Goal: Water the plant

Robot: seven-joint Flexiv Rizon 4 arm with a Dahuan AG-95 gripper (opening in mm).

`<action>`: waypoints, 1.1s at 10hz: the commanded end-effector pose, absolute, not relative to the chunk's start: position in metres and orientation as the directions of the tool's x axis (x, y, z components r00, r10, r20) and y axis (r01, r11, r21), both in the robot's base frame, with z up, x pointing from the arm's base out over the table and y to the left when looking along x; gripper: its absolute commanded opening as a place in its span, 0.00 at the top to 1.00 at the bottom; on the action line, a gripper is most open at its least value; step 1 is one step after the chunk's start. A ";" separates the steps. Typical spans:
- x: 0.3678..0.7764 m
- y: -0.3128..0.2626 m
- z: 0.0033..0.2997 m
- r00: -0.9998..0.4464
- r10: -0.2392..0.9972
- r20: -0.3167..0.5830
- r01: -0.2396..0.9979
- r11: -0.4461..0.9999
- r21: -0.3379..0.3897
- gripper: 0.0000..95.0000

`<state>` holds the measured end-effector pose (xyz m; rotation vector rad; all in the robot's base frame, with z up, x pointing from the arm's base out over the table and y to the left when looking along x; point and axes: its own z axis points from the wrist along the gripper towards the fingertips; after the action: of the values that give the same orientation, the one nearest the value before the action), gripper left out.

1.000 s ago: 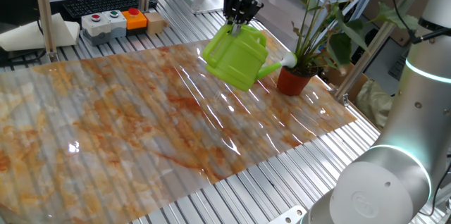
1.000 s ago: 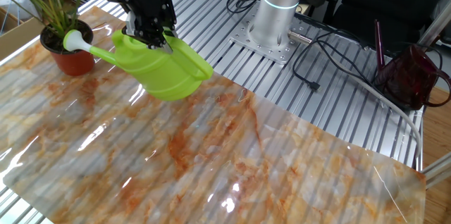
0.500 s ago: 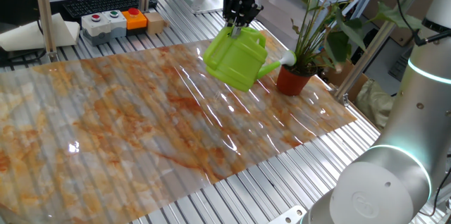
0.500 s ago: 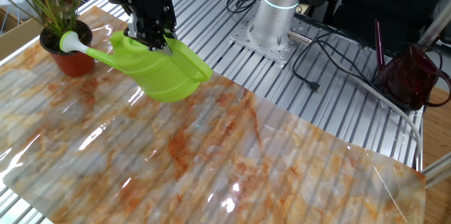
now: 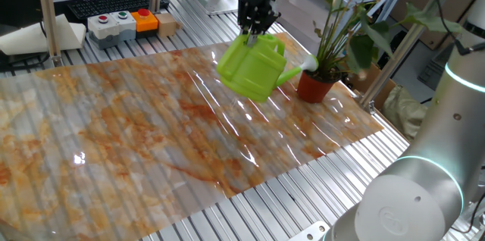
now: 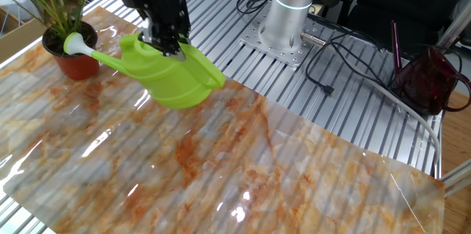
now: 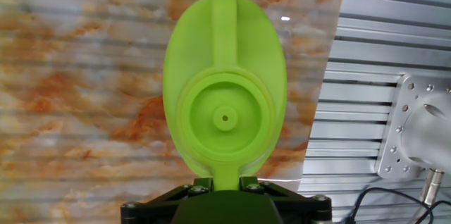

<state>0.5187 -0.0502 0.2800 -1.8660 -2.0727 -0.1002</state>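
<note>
Hand view: marbled orange-grey glossy sheet point(image 7: 77, 97) lay over ribbed aluminium table point(image 6: 243, 35). Tall dark-leaved plant in terracotta pot point(image 5: 317, 86) stood at the sheet's edge. Lime-green plastic watering can point(image 5: 254, 67), spout beside the pot, hung clamped by its handle in black two-finger gripper point(image 5: 252, 32).

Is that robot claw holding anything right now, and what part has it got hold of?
Yes. The gripper holds the lime-green watering can by its handle on top, its spout near the plant.
</note>
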 end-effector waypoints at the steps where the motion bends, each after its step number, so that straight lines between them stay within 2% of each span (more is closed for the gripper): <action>1: 0.523 -0.054 0.294 -0.071 0.950 0.305 0.974 0.131 -0.184 1.00; 3: 0.523 -0.053 0.295 -0.075 0.941 0.330 0.974 0.140 -0.178 1.00; 11: 0.522 -0.052 0.295 -0.053 0.951 0.304 0.986 0.098 -0.135 1.00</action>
<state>0.5230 -0.0521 0.2906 -1.9249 -2.0663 -0.1638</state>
